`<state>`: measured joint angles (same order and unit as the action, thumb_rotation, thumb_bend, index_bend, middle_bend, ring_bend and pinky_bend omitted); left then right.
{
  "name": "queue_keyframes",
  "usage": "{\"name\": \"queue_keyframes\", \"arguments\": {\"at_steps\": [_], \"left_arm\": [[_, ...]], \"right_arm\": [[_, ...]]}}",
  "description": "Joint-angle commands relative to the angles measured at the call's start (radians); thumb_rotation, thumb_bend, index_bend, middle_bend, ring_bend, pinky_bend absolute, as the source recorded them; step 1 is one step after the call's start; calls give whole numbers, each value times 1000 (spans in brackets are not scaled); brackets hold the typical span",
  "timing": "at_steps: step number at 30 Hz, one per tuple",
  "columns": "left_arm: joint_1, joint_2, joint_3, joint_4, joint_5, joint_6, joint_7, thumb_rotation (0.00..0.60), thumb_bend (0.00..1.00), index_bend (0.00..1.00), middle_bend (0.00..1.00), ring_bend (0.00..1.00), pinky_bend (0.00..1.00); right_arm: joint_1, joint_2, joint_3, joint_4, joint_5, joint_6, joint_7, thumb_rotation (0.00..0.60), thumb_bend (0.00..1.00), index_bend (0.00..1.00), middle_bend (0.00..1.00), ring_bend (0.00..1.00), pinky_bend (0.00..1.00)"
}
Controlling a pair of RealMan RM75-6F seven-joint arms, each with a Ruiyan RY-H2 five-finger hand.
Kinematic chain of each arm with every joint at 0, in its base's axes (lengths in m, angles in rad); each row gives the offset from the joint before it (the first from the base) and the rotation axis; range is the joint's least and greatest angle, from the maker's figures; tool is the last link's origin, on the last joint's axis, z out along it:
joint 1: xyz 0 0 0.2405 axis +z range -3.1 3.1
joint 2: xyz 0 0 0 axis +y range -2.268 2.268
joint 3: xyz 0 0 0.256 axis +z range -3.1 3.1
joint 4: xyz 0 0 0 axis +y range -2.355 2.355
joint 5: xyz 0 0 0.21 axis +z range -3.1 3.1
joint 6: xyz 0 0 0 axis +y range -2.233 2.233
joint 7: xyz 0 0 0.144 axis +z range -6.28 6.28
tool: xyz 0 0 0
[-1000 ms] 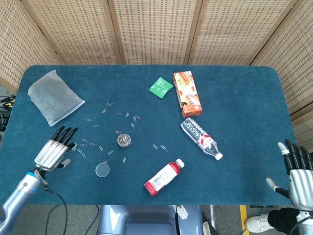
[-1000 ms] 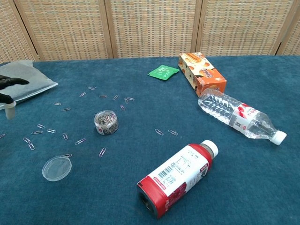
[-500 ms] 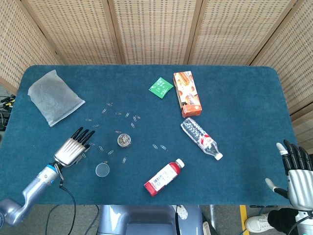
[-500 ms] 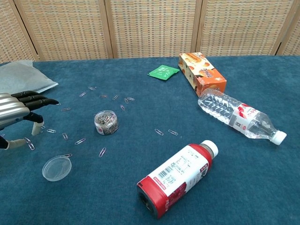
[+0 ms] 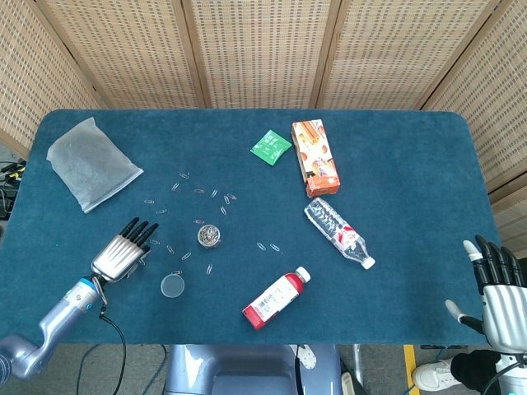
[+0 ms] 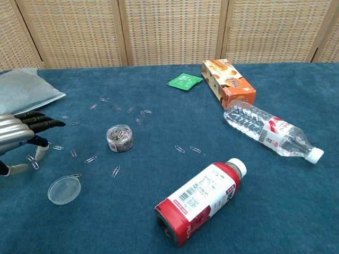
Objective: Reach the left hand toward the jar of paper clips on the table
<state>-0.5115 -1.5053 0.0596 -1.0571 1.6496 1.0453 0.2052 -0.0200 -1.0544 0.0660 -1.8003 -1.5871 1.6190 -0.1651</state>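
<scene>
table cloth (image 5: 412,148): matt blue fabric, napped
jar (image 6: 119,138): clear plastic, shiny metal clips
left hand (image 5: 123,251): brushed metal, black fingers
screen (image 5: 263,49): woven cane

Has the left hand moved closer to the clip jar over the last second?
Yes. The left hand has moved rightward and toward the jar of paper clips, from near the table's left edge. It has not reached the jar, and most of the move came early.

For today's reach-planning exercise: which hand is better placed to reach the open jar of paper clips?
Left. The left hand is partly open at the table top, short of the jar, while the right hand sits at the far table edge.
</scene>
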Motion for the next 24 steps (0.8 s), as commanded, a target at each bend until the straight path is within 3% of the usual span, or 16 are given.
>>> {"name": "queue_keyframes", "arguments": {"at_steps": [1,21,24], "left_arm": [[-1,-3,3,3,-1,1,1,600,352,495,0,0,0],[-8,-36,12,27,-31,-18,15,600,353,495,0,0,0],[-9,-40,14,30,-32,-19,18,600,350,536,0,0,0]], "right_arm": [[0,0,0,0,0,0,1,600,0,0,0,0,0],[-1,3,-3,-1,-7,4,11,600,0,0,0,0,0],[-1,3,-4,-1,-8,4,12,600,0,0,0,0,0]]}}
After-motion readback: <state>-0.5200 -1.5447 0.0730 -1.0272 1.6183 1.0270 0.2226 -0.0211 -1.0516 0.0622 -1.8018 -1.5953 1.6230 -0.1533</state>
